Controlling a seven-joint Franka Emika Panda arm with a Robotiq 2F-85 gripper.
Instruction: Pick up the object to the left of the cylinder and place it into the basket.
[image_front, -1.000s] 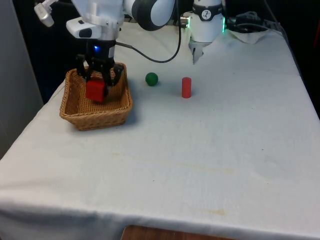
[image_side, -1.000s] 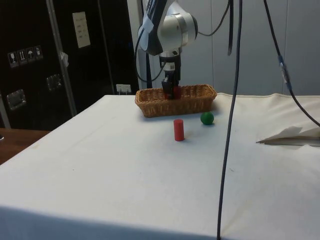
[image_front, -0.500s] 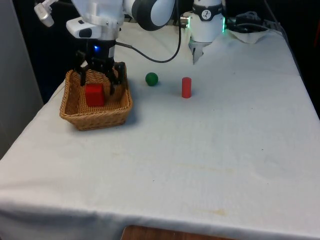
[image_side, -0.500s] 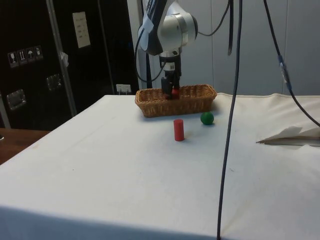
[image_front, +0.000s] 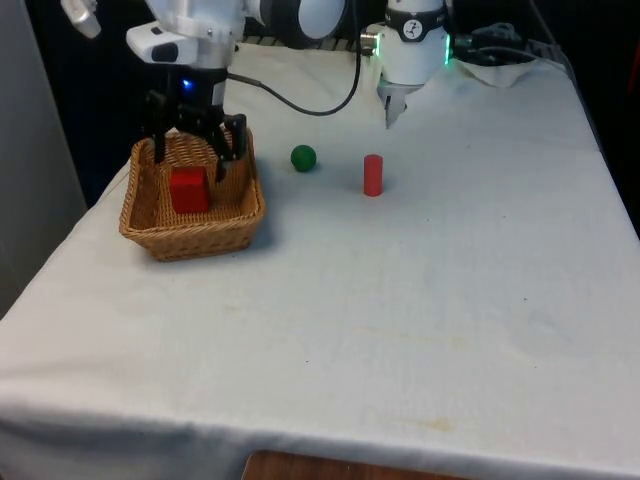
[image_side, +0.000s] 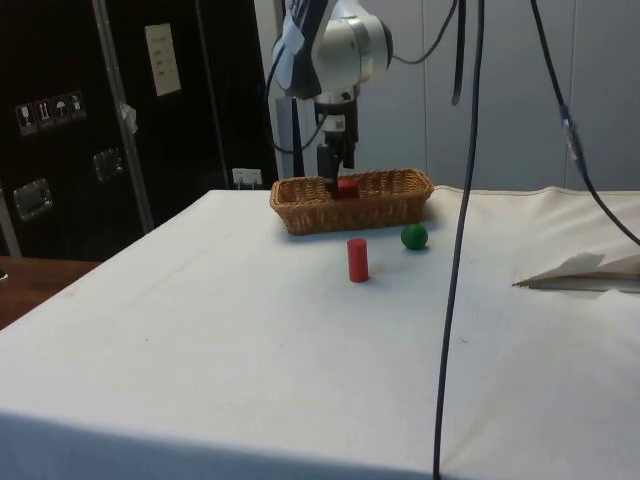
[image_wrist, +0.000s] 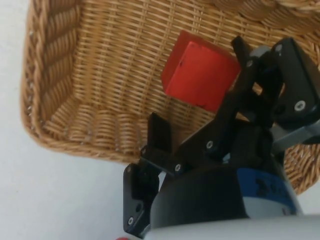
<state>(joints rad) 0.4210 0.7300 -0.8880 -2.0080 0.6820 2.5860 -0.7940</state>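
1. Since a second ago, we see the claw (image_front: 190, 150) has let go and risen, fingers spread, empty.
2. Our red cube (image_front: 189, 189) lies inside the basket (image_front: 195, 228) (placement looks done).
3. From the wrist view, the cube (image_wrist: 200, 75) sits tilted on the weave; the side view mostly hides it behind the rim.

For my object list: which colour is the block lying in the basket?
Red. The block shows best in the wrist view, on the basket floor.
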